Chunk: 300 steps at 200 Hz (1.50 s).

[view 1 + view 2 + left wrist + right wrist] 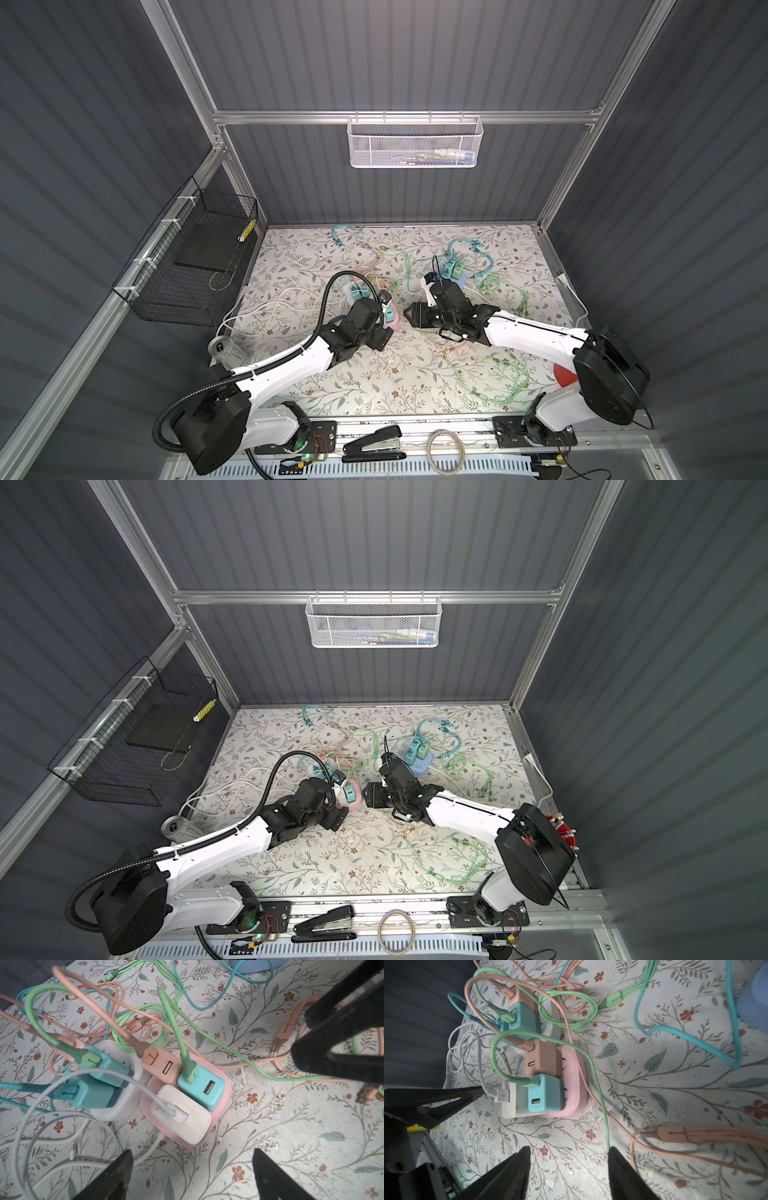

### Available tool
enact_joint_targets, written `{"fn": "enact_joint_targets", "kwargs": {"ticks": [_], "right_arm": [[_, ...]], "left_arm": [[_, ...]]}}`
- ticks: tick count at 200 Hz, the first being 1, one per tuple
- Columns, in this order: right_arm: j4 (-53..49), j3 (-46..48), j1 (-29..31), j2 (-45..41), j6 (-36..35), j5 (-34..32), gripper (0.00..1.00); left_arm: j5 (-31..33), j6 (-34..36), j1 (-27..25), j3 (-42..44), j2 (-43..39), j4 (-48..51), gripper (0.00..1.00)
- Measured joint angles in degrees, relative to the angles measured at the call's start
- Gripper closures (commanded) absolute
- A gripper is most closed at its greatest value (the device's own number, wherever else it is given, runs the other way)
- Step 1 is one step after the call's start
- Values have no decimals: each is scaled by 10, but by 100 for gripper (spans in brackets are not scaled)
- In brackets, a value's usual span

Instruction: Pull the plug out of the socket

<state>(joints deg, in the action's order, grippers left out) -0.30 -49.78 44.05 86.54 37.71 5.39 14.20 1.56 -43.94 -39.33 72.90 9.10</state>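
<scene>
1. so far nothing is unplugged: the peach plug (162, 1066), white plug (180, 1113) and teal plug (200, 1088) all sit in the pink socket (227, 1088), near centre.
2. left gripper (192, 1151), at its eight o'clock, gapes wide and empty; right gripper (569, 1148), at three, jaws apart, holds nothing.
3. black wire basket (166, 303), nine o'clock: dark slab (203, 249); white mesh basket (374, 145), twelve: contents unclear.

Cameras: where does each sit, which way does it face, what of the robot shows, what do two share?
Top views: high in front, facing down at table; both arms show.
Left wrist: on left arm, facing pink socket; left gripper shows.
Right wrist: on right arm, facing pink socket; right gripper shows.
Wrist views share: pink socket, teal plug.
</scene>
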Motion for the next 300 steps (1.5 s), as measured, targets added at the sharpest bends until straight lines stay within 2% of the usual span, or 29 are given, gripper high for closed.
{"fn": "enact_joint_targets", "kwargs": {"ticks": [66,80,113,126,159,205,225,242,273,300], "right_arm": [[8,4,-30,2,8,39,47],[12,10,-37,2,9,46,47],[21,30,-53,2,10,61,47],[23,34,-57,2,10,66,47],[24,37,-61,2,9,73,47],[27,42,-64,7,11,84,49],[29,42,-66,16,13,89,50],[28,41,-66,21,14,94,51],[30,41,-66,21,17,99,52],[34,39,-66,21,23,100,52]], "left_arm": [[-35,50,13,-28,55,-14,18],[-41,56,13,-32,65,-15,23],[-60,64,14,-51,96,-9,44],[-74,62,14,-63,110,-6,48],[-100,48,7,-85,133,-3,50],[-119,-6,-9,-86,134,-4,51],[-121,-26,-23,-86,134,-9,57],[-111,-38,-28,-85,131,-9,57],[-69,-38,-29,-66,76,-4,49],[-50,-22,-17,-64,44,0,33]]}}
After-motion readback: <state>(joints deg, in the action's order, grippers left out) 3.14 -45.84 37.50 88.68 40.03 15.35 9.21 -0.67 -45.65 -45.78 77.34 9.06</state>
